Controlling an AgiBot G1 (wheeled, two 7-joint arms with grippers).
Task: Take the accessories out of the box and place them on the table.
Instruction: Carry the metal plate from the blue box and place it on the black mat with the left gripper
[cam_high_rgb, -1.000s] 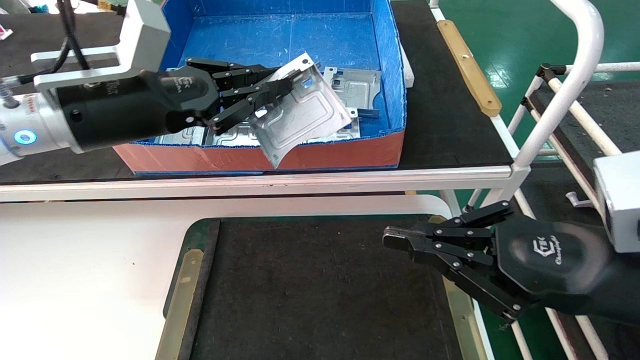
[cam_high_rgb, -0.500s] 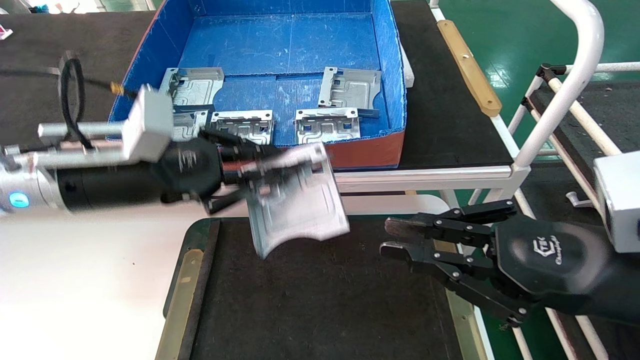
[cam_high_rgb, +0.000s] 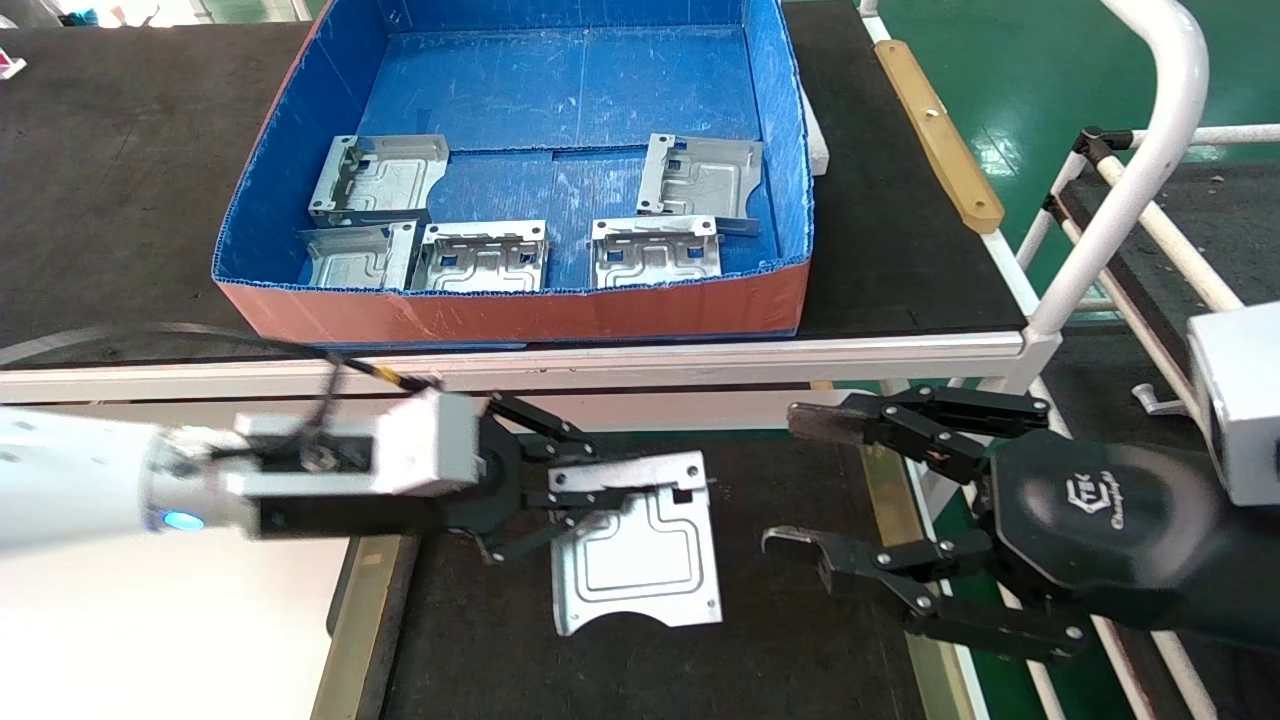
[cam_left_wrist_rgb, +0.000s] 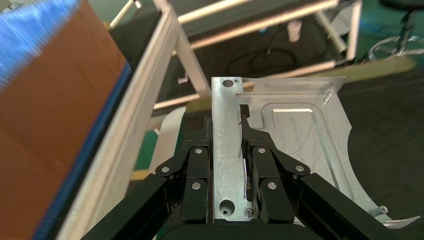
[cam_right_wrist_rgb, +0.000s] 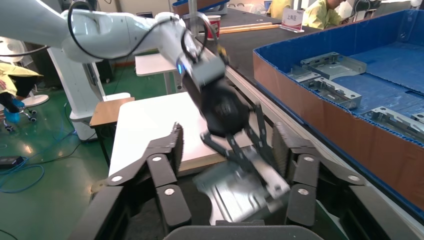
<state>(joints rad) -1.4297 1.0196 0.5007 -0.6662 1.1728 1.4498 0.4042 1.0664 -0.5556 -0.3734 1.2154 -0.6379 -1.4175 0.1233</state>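
Risk: left gripper (cam_high_rgb: 585, 497) pinches only the bent flange of the held plate (cam_high_rgb: 640, 560); plate hangs tilted over the table (cam_high_rgb: 780, 660), so it may swing or clang if let go too high.
R gripper (cam_high_rgb: 800, 480): fingers spread wide, empty, just beside the plate's free edge; could clip it on a sideways move.
Table: no plate lying on it yet.
Box (cam_high_rgb: 520, 315): farther back on the bench (cam_high_rgb: 120, 180), five plates (cam_high_rgb: 660, 250) left inside.
Change: 1 s ago the plate was above the box; L arm has since swung it down over the table. R pincer has gone from nearly shut to wide.
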